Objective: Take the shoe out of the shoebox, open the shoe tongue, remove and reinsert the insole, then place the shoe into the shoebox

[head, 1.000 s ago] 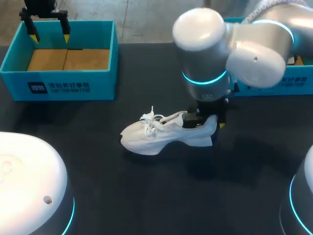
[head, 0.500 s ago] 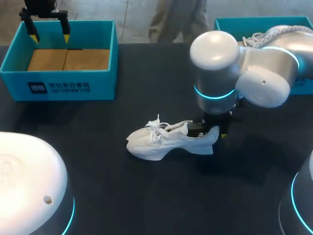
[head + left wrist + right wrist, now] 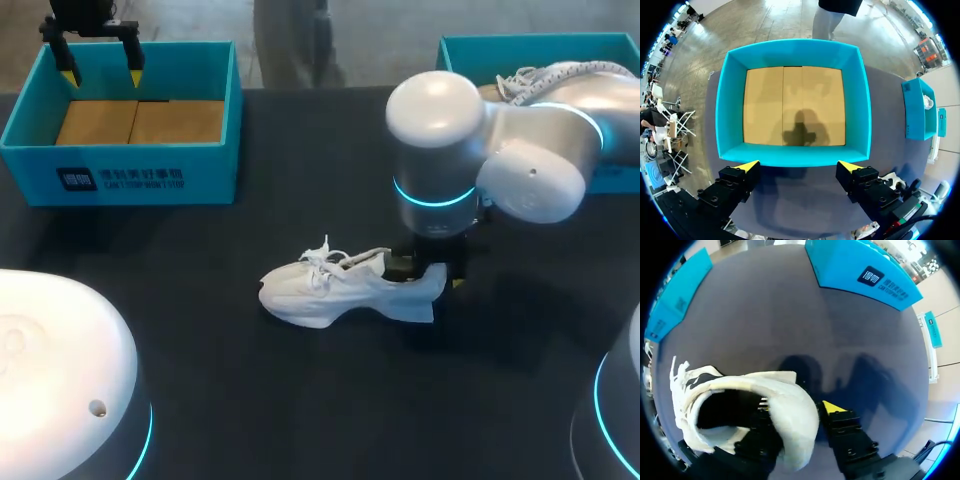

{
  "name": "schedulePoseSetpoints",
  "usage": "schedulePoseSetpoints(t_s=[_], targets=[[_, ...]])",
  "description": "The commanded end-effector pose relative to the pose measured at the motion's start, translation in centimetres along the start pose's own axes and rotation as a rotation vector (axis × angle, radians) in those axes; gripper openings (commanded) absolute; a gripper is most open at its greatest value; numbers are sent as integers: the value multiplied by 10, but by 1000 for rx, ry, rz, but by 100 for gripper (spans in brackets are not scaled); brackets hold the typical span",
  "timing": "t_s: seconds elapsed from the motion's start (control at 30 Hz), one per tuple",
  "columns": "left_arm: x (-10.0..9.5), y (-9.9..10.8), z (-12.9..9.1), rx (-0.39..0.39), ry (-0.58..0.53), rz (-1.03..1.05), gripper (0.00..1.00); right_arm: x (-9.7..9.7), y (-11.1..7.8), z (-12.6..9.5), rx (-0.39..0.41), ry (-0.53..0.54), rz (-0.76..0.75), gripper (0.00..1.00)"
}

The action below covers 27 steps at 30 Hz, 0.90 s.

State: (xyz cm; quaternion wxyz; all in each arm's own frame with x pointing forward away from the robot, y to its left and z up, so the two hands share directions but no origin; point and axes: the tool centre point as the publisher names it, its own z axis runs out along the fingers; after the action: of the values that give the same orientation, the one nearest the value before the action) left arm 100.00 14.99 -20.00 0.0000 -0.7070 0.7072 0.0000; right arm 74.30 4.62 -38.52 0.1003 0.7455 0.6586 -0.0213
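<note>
1. Dark bench (image 3: 190, 330) is filling the foreground, with the rounded white bases of my two arms showing at its near corners.
2. Near the bench's middle, the white shoe (image 3: 340, 288) is sitting sole-down, its toe pointing toward my left side and its laces (image 3: 318, 252) sticking up; whether the sole is touching the bench I cannot tell.
3. At the heel, the right end effector (image 3: 432, 272) is letting go of the white shoe. The right wrist view is showing one finger inside the shoe opening and the yellow-tipped finger (image 3: 832, 407) outside, with the heel wall (image 3: 797, 415) between them.
4. Right arm (image 3: 470, 150) is coming in from the right and bending down over the heel.
5. Farther back on my left, the shoebox (image 3: 130, 180) is standing open, showing only its bare brown cardboard floor (image 3: 795, 105).
6. Above the shoebox's far rim, the left end effector (image 3: 98, 62) is hovering with its fingers spread wide, holding nothing.
7. At the far right, a second teal box (image 3: 470, 45) is standing partly behind the right arm.
</note>
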Motion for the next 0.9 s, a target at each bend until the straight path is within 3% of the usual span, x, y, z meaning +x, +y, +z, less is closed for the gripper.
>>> schedulePoseSetpoints(t_s=[0.03, 0.1, 0.4, 0.6, 0.7, 0.9], targets=[[0, 0, 0, 0, 0, 0, 100, -1, -2, -14, -8, -2, 1, 82], [0, 0, 0, 0, 0, 0, 100, -3, -2, -23, -10, -5, -1, 100], [0, 0, 0, 0, 0, 0, 100, -16, 3, -74, -23, 42, -59, 100], [0, 0, 0, 0, 0, 0, 100, -31, 18, -108, -93, 130, -215, 100], [0, 0, 0, 0, 0, 0, 100, -38, 27, -120, -152, 178, -388, 100], [0, 0, 0, 0, 0, 0, 100, -46, 37, -132, -263, 348, -914, 100]])
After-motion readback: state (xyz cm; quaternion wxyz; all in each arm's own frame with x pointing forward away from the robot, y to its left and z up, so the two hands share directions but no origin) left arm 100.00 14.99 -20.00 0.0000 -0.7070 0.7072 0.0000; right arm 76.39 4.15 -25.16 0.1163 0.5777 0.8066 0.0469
